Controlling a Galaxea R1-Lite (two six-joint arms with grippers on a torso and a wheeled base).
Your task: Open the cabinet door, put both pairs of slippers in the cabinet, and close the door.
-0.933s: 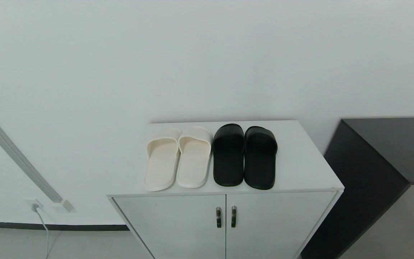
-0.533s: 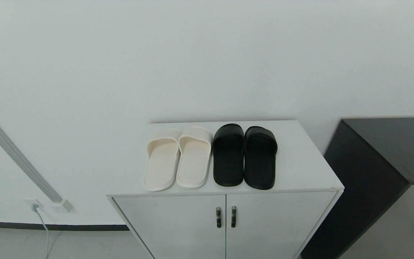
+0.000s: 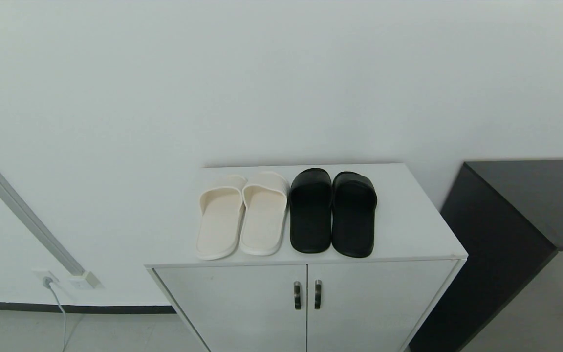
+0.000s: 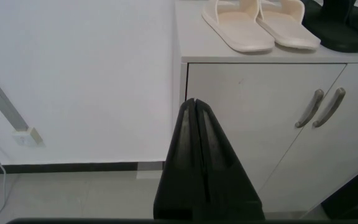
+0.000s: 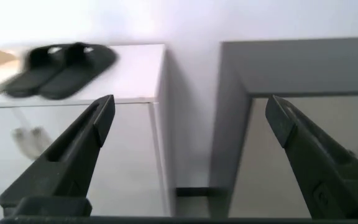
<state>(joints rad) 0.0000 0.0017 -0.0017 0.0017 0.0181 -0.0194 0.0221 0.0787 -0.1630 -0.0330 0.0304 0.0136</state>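
A white cabinet [image 3: 408, 230] stands against the wall with both doors closed, its two metal handles [image 3: 307, 294] side by side at the middle. On its top lie a cream pair of slippers [image 3: 240, 215] on the left and a black pair of slippers [image 3: 333, 212] on the right. My left gripper [image 4: 195, 102] is shut, its fingers pressed together, low in front of the cabinet's left door [image 4: 253, 118]. My right gripper [image 5: 188, 109] is open wide, held off the cabinet's right corner [image 5: 157, 99], apart from it.
A dark grey cabinet [image 3: 516, 215] stands close on the right of the white one. A wall socket with a cable [image 3: 49, 283] and a slanted conduit [image 3: 17, 205] are on the wall at the left. Floor lies open to the left.
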